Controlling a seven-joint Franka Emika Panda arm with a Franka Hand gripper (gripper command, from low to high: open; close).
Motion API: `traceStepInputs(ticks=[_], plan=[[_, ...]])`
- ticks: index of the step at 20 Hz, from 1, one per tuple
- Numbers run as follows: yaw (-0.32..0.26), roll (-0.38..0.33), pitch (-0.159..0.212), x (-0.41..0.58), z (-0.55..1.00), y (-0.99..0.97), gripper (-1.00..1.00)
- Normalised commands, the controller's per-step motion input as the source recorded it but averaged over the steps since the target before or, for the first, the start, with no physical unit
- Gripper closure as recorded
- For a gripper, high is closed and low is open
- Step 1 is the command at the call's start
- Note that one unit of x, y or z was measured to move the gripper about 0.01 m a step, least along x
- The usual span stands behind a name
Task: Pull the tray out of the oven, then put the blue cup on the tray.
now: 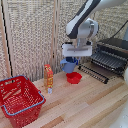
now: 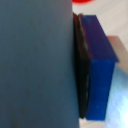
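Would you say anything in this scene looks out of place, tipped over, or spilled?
Nothing stands out. The blue cup is lifted off the wooden table in the gripper, above the red bowl. The tray sits pulled out of the oven. The red basket and the orange bottle stand upright, with no spills visible.

The robot is a single arm (image 1: pixel 85 22) of smooth, rounded white plastic-looking shells, with dark grey to black bands showing at the joints between the segments. At its end sits a broad, pale, boxy wrist block carrying the gripper (image 1: pixel 70 60), whose short fingers look dark. In the wrist view, one finger (image 2: pixel 84 70) appears as a thin black curved pad edge; finer detail such as screws or markings is too blurred to make out.
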Motion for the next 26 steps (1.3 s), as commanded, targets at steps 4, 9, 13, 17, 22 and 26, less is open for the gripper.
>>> traceStepInputs(ticks=[4,9,13,17,22,26], plan=[[-0.171,0.001,0.003,0.347,0.83,-0.48,1.0],[-0.223,0.001,0.11,0.125,0.81,-0.53,1.0],[-0.24,0.0,0.109,0.088,0.7,-0.51,1.0],[-0.238,0.0,0.028,0.089,0.42,-0.53,1.0],[-0.212,0.0,0.0,0.127,0.22,-0.63,1.0],[-0.177,0.0,0.045,0.028,0.19,-0.74,1.0]])
